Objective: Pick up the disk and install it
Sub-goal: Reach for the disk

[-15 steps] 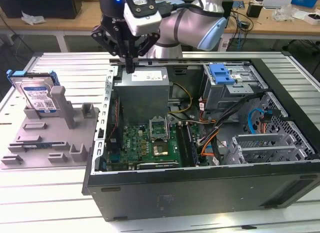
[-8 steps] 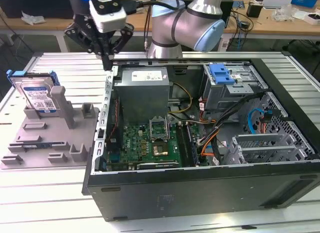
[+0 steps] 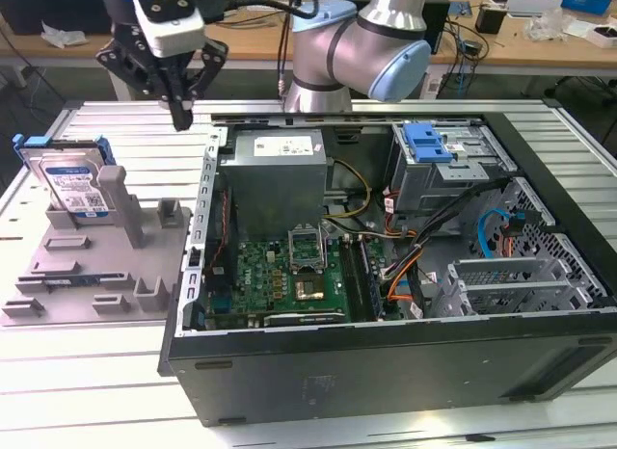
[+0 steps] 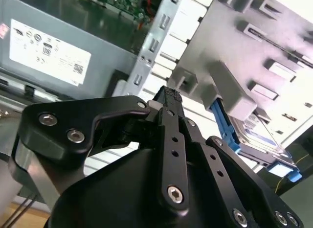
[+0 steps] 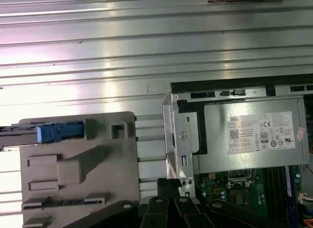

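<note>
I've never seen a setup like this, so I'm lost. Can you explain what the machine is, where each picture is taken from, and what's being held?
It's a robot arm with a two-fingered gripper. The exterior view comes from a camera off the arm; both wrist views come from cameras riding on it. On the slatted metal table sit an open computer case and a grey holder, with the disk, a blue-framed hard drive, leaning in it. The gripper hangs shut above the table between holder and case, holding nothing.
</note>
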`<state>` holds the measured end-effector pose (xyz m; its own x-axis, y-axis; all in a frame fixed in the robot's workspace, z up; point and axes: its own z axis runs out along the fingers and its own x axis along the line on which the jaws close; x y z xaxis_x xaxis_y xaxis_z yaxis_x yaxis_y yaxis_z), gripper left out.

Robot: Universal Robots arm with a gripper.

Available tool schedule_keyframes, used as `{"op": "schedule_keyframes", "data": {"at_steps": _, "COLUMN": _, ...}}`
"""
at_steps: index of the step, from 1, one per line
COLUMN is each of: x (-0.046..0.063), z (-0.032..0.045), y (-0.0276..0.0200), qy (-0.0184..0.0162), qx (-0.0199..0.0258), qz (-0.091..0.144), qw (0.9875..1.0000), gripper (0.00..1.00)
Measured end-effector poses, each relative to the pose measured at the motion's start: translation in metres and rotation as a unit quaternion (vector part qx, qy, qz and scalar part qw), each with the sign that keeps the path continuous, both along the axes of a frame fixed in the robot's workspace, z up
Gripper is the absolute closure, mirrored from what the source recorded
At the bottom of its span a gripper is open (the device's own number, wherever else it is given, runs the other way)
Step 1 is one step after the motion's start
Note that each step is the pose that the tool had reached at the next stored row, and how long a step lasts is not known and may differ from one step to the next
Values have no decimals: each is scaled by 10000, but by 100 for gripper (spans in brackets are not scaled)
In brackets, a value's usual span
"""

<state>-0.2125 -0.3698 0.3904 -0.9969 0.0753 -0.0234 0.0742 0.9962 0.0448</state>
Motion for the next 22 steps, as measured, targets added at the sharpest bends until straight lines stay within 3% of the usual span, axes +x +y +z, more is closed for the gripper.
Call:
{"op": "schedule_keyframes", "data": {"at_steps": 4, "x": -215, "z": -13, "y": 96, "qy": 0, "qx": 0, "qz": -1, "qw": 10000, "gripper": 89}}
{"op": "schedule_keyframes", "data": {"at_steps": 5, "x": -329, "z": -22, "y": 147, "qy": 0, "qx": 0, "qz": 0, "qw": 10000, "gripper": 89}}
{"op": "schedule_keyframes", "data": {"at_steps": 13, "x": -736, "z": -55, "y": 329, "qy": 0, "qx": 0, "qz": 0, "qw": 10000, "gripper": 89}}
{"op": "schedule_keyframes", "data": {"at_steps": 22, "x": -1121, "z": -90, "y": 471, "qy": 0, "qx": 0, "qz": -1, "qw": 10000, "gripper": 89}}
